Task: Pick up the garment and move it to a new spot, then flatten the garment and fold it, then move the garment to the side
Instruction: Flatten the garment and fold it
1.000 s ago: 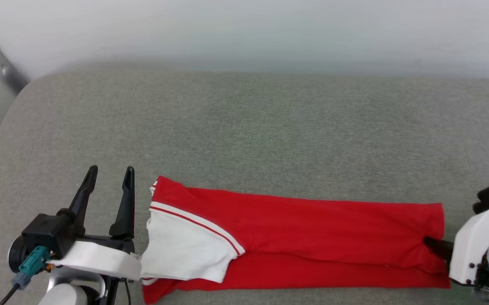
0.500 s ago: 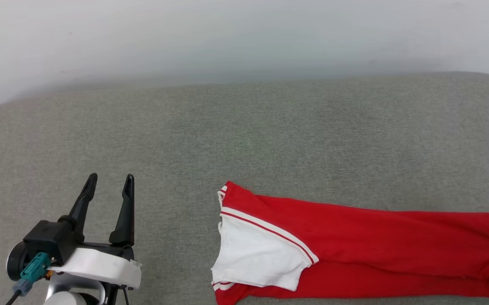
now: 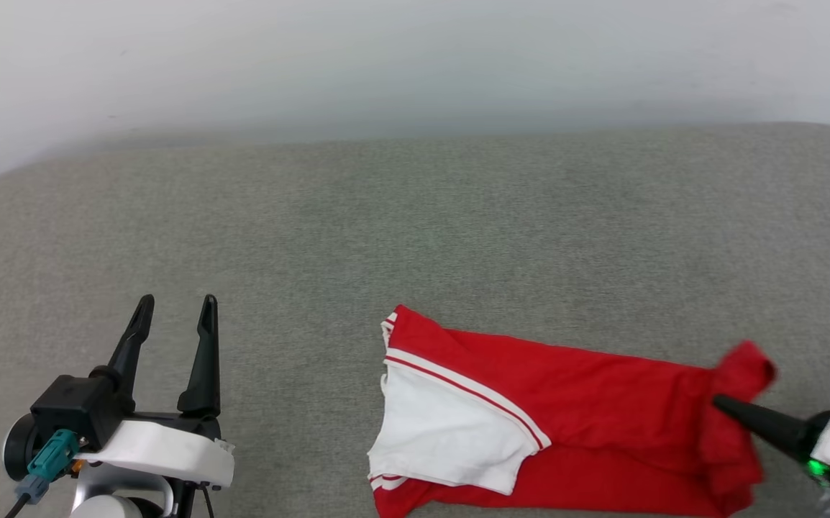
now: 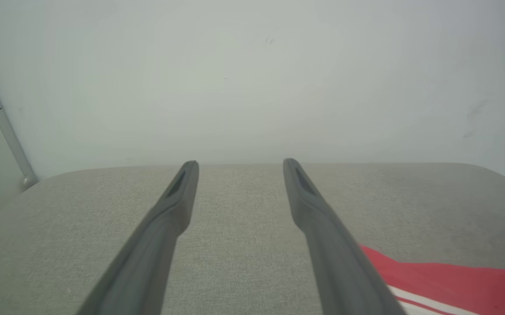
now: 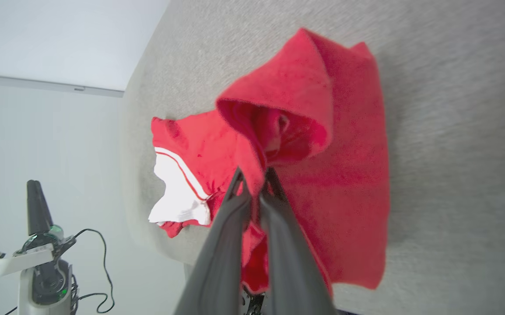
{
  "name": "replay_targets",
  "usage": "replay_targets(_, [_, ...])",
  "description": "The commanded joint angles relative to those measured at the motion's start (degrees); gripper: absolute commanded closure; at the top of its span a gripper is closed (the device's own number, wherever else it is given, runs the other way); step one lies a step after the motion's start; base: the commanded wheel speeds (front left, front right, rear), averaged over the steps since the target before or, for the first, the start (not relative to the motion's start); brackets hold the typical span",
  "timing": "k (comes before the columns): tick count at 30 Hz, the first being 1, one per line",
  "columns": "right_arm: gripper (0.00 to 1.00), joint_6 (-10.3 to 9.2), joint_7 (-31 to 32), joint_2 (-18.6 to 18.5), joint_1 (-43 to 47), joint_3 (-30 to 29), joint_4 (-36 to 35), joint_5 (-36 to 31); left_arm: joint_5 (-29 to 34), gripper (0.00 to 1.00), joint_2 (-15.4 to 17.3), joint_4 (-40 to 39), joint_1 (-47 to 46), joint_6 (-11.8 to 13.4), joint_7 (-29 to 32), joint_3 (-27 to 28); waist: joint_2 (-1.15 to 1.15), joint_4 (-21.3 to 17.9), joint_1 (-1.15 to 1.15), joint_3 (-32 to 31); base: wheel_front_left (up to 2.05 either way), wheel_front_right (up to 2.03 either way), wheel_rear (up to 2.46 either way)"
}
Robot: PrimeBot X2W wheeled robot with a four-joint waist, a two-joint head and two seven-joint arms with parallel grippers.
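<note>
Garment (image 3: 587, 388) lies folded lengthwise on grey cushion (image 3: 415, 216), near front edge; right gripper (image 3: 718, 401) clamped on bunched red end, raised off surface; left gripper (image 3: 175, 303) spread apart, empty, well apart from white sleeve (image 3: 444, 439). Risks: thin pinch slips; one-ended pull drags layers, undoes fold; cloth slides off front edge.

Item 1: grey fabric-covered surface (image 3: 415, 216), rounded corners, before me from 9 to 3 o'clock.
Item 2: pale wall (image 3: 415, 57), 12 o'clock, behind it.
Item 3: grey rail (image 4: 6, 127), 10 o'clock, against the wall.
</note>
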Motion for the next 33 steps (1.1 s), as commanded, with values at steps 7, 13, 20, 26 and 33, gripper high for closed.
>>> replay_targets(7, [1.0,-0.02,-7.7,0.4,-2.6,15.9,8.6,14.9,-0.4,0.0,-0.2,0.2,-1.0,-0.4,0.1,-0.5,0.0,3.8,0.0,1.1,0.0,0.0,0.0])
replay_targets(13, [1.0,-0.02,-15.5,0.4,-6.1,30.9,13.8,21.2,-0.2,0.0,-1.1,0.9,-2.5,-0.9,-0.2,-1.4,0.0,6.4,0.0,2.4,0.0,0.0,0.0])
replay_targets(20, [1.0,-0.02,-22.8,0.4,-9.4,43.4,18.8,23.4,-0.6,0.0,-1.8,1.8,-3.4,-1.1,-0.7,-1.6,0.0,8.4,0.0,3.6,0.0,0.0,0.0])
replay_targets(26, [0.0,-0.02,-28.6,0.0,-11.6,48.7,20.4,21.5,-1.1,0.0,-2.3,2.9,-3.6,-1.6,-1.3,-1.3,0.0,8.6,0.0,4.3,0.0,0.0,0.0])
replay_targets(33, [0.0,-0.02,-36.0,-5.8,-9.5,50.8,13.3,16.7,-0.8,0.0,-2.3,3.8,-3.1,-1.4,-1.3,-1.7,0.0,7.5,0.0,2.5,0.0,0.0,0.0])
